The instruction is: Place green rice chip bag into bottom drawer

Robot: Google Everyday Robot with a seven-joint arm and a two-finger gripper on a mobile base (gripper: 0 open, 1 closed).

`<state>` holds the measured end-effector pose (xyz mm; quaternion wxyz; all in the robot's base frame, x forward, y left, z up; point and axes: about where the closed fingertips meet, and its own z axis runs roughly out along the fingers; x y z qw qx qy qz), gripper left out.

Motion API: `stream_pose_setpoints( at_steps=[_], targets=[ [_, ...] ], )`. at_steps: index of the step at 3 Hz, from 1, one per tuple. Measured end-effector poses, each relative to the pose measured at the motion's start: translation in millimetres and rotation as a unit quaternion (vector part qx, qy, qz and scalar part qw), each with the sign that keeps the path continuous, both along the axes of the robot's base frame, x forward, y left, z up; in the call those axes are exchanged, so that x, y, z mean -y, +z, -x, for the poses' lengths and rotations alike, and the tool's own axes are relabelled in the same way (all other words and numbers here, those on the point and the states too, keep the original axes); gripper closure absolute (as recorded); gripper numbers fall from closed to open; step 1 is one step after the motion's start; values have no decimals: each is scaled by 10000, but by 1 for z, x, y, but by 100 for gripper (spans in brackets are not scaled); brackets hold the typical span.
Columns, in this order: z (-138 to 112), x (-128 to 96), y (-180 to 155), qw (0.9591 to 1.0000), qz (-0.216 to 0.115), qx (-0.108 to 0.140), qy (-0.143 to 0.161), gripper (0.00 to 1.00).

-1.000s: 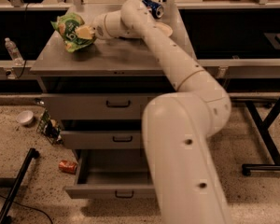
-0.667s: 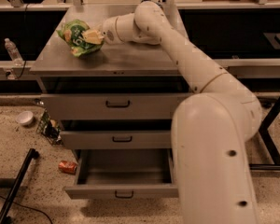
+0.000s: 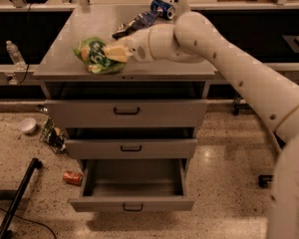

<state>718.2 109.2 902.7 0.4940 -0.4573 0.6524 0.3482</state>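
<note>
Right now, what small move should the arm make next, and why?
Probably lift the green chip bag slightly off the cabinet top and carry it forward past the front edge, provided the grip is firm. The pincer is at the bag's right side, the bag lies near that edge, and the bottom drawer is pulled out below, so it can receive the bag.

- blue can (image 3: 163, 8), dark snack bag (image 3: 134, 24): rear of cabinet top (image 3: 65, 49), bag just behind gripper (image 3: 114, 53)
- water bottle (image 3: 14, 55): left ledge
- white bowl (image 3: 27, 126), orange can (image 3: 73, 178): floor, left
</note>
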Motion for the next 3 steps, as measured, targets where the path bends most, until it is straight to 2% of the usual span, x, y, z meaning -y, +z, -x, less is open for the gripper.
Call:
stream_pose_setpoints(
  at_steps=[1,2,3],
  targets=[
    [75,33,-39,9987,201,-418,206,100],
    [117,45,-61,9964,292,-698,392,100],
    [167,46,-125,9936,514,-987,214,100]
  ],
)
